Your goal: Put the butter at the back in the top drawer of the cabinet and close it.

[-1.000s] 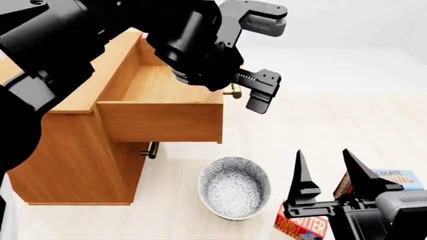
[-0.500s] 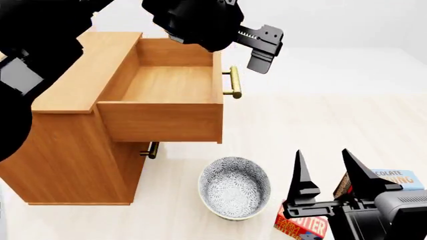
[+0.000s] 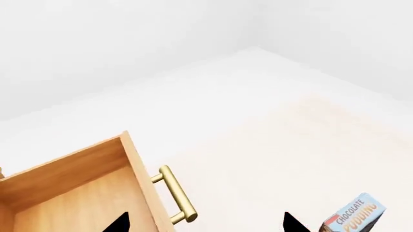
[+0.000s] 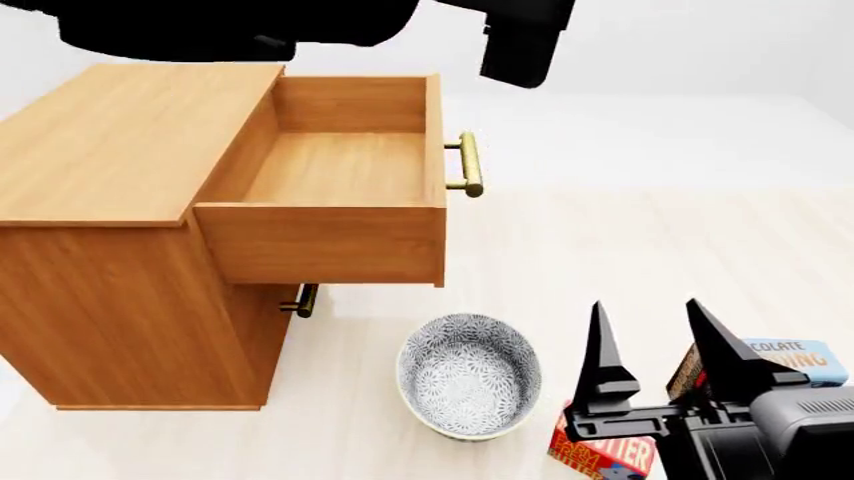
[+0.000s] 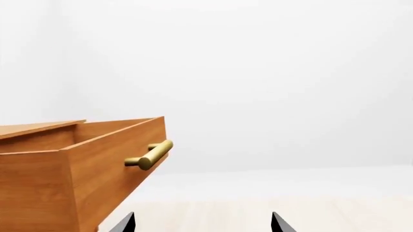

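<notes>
- Landmark for everything here is the bowl [image 4: 470, 375]. The butter [image 4: 601, 450] lies on the floor just to its right, mostly hidden under our right gripper [image 4: 657, 350], which hovers over it with its jaws spread and nothing between them.
- The chocolate pudding box [image 4: 798, 360] sits just past the butter, further from the bowl. If we drop straight down a bit off-centre, we could nudge or pinch that box instead — the two look close to touching, though we can't tell for sure.
- The bowl is near enough that a finger [image 4: 607, 360] swinging wide could clip its rim and shove it.
- The top drawer [image 4: 334, 170] is pulled out and empty, up and to the left of the bowl, overhanging it slightly. Lifting the butter too low could bang it into the drawer front or the brass handle [image 4: 467, 165].
- The left gripper [image 4: 523, 40] is high above the cabinet [image 4: 120, 160], only partly in view — its tips look spread in the left wrist view, holding nothing. It could get in the way of the right arm's path to the drawer.
- Dropping the butter near the front, not the back, would miss the task.
</notes>
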